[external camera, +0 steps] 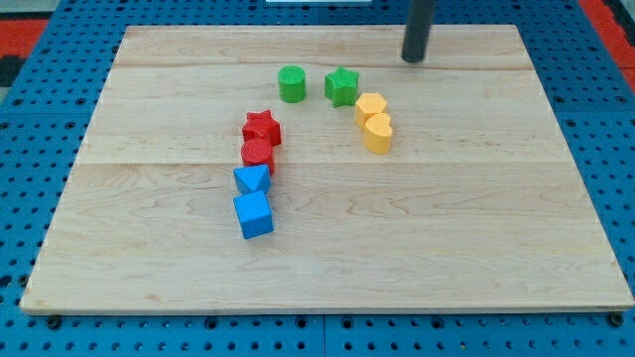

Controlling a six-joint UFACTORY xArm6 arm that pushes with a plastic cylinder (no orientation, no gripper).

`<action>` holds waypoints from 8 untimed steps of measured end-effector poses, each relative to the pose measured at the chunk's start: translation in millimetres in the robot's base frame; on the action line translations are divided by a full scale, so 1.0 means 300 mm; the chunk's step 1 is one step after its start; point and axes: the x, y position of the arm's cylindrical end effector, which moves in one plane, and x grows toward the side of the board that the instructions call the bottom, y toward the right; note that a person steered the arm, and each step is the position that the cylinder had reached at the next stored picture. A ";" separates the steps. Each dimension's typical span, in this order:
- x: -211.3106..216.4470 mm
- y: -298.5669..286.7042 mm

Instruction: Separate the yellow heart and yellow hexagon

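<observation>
The yellow hexagon (370, 105) and the yellow heart (378, 133) sit touching each other right of the board's middle, the heart just below the hexagon. My tip (413, 58) is near the view's top, up and to the right of the hexagon, apart from both yellow blocks. The rod rises out of the top edge of the view.
A green star (342, 86) touches the hexagon's upper left. A green cylinder (292, 84) stands left of it. A red star (262, 127), red cylinder (257, 154), blue triangle (252, 179) and blue cube (253, 214) form a column at centre left. The wooden board (476, 228) lies on blue pegboard.
</observation>
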 end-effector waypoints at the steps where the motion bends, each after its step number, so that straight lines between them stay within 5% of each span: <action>1: 0.051 0.001; 5: 0.393 -0.052; 8: 0.390 -0.218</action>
